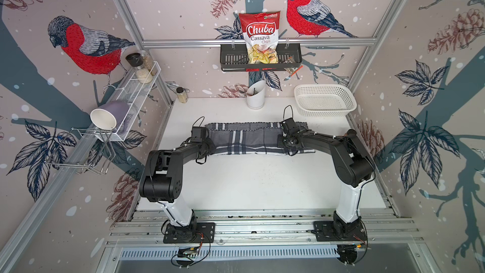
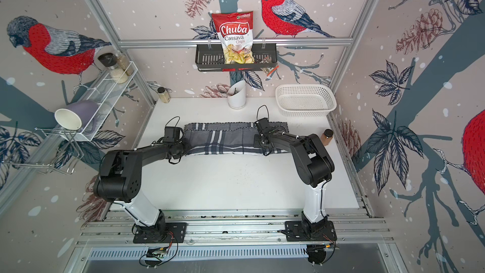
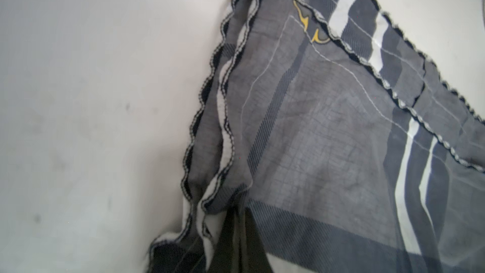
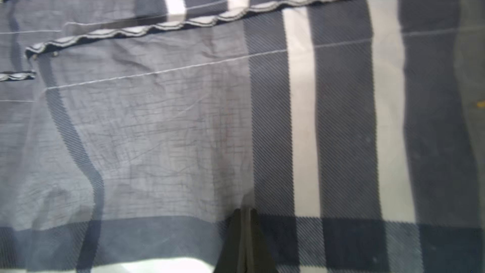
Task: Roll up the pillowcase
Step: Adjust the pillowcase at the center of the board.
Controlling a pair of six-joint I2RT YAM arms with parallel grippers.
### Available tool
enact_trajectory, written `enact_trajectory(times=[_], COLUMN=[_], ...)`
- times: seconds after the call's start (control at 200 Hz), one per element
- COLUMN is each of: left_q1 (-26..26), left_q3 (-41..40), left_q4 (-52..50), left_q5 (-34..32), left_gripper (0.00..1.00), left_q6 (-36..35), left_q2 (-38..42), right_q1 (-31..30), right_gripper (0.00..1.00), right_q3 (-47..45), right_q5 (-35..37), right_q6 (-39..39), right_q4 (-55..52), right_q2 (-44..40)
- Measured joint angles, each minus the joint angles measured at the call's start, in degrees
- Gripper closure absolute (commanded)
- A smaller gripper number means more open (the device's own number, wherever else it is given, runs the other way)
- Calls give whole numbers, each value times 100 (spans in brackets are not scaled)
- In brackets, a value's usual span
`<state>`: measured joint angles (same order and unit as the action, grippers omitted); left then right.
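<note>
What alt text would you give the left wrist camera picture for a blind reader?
A grey plaid pillowcase, with white and navy stripes and wavy dark stitched edges, is pinched near a corner by the closed fingers of the left gripper. White table shows beside it.

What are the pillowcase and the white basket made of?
The pillowcase looks like thin woven cloth, maybe cotton: matte, with visible threads, creases and stitched edges. The basket looks like white plastic: smooth, moulded with rows of little holes.

Pillowcase grey plaid, white and navy stripes.
</note>
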<state>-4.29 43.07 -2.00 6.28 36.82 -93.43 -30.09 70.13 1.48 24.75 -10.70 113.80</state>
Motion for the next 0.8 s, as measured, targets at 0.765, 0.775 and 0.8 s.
enact_trajectory(times=[0.765,0.775,0.8], left_q1=[-2258,-2227,-2098], left_q3=[-1285,-1233,-1084], left_q4=[-1355,-1344,-1329], left_q5=[-323,-326,-289], left_gripper=[90,90,90], left_q6=[1657,1633,1552], left_q2=[4297,4271,4146], right_q1=[-109,-142,-229], right_gripper=[67,70,76], right_q3=[2579,2476,2232], right_q5=[-723,-741,-802], right_q6=[-1150,-1099,-1019], right_q4=[-1200,-1193,-1102], right_q2=[345,271,101])
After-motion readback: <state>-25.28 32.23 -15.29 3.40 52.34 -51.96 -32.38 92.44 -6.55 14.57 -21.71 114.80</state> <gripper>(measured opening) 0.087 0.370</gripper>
